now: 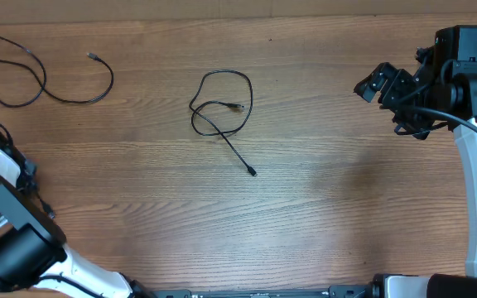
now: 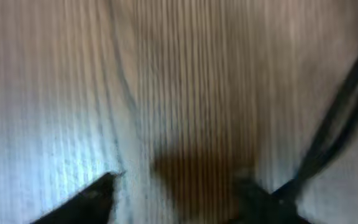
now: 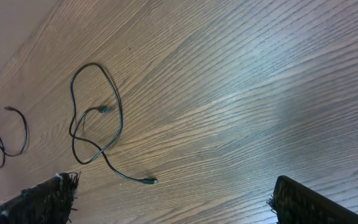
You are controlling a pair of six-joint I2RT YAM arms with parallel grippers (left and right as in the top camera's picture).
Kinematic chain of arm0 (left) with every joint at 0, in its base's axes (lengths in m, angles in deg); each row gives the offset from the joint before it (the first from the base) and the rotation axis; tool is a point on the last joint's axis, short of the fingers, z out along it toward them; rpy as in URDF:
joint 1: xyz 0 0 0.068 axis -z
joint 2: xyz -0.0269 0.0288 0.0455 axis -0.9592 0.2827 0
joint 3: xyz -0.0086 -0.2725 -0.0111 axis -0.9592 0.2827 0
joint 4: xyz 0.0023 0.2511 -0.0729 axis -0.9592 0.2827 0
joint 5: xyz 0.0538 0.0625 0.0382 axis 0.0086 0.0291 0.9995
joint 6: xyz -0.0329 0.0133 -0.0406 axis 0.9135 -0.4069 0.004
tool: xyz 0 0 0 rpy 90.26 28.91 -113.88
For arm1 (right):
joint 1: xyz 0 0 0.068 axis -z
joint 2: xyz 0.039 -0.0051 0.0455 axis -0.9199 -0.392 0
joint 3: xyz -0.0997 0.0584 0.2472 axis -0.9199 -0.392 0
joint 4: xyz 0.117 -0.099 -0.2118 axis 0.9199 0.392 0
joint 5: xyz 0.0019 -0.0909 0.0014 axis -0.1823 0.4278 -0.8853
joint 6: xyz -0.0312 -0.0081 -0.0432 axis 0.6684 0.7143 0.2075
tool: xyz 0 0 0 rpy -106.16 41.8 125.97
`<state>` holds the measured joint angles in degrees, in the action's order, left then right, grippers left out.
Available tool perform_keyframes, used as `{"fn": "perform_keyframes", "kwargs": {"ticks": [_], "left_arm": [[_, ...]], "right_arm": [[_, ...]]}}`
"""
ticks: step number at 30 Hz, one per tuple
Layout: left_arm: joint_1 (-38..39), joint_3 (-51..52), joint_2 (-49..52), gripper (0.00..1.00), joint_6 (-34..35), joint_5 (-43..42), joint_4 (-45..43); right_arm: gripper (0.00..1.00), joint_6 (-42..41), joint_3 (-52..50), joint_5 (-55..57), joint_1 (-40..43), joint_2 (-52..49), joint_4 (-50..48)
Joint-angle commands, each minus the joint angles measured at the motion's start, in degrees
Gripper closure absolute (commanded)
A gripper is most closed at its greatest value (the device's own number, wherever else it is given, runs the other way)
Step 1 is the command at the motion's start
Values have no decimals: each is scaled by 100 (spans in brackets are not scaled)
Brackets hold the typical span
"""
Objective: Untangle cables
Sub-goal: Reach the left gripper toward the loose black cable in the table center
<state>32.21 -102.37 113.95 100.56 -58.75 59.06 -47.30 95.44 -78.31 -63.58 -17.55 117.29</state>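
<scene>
A wooden surface was seen from above. One thin black cable lay in loose loops at upper centre, both plug ends free. A second cable curved across the upper left corner, well apart from it. The right claw, at upper right, was spread wide, released. The left claw, blurred, had its tips apart at a black cable, grasping nothing.
</scene>
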Motion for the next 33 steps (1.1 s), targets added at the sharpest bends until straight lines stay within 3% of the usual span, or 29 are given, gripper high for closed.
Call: {"fn": "perform_keyframes", "kwargs": {"ticks": [1,2,11,17,19,20,22,23,28,33], "left_arm": [[-35,42,223,89,-90,-175,149],[-33,39,223,96,-61,-216,216],[452,-1128,-142,96,588,-1646,1370],[1283,-1443,-122,96,1331,-1246,1419],[1609,-1447,-122,95,1296,-997,1357],[1670,-1449,-122,87,1261,-951,1368],[1847,-1484,-122,24,1117,-800,1561],[1902,-1526,-136,0,1123,-756,1722],[1945,-2048,-315,0,1681,-782,3309],[2199,-2083,-922,0,1766,-909,3965]], "right_arm": [[0,22,-26,-28,17,-17,-31],[0,22,-26,-31,17,-17,-33],[0,22,-26,-31,17,-17,-33],[0,22,-26,-28,17,-17,-33],[0,24,-26,-31,17,-17,-33],[0,22,-26,-31,17,-17,-33],[0,22,-26,-31,17,-17,-33],[0,22,-26,-31,17,-17,-33],[0,22,-26,-28,17,-17,-33],[0,22,-26,-28,17,-17,-31]]}}
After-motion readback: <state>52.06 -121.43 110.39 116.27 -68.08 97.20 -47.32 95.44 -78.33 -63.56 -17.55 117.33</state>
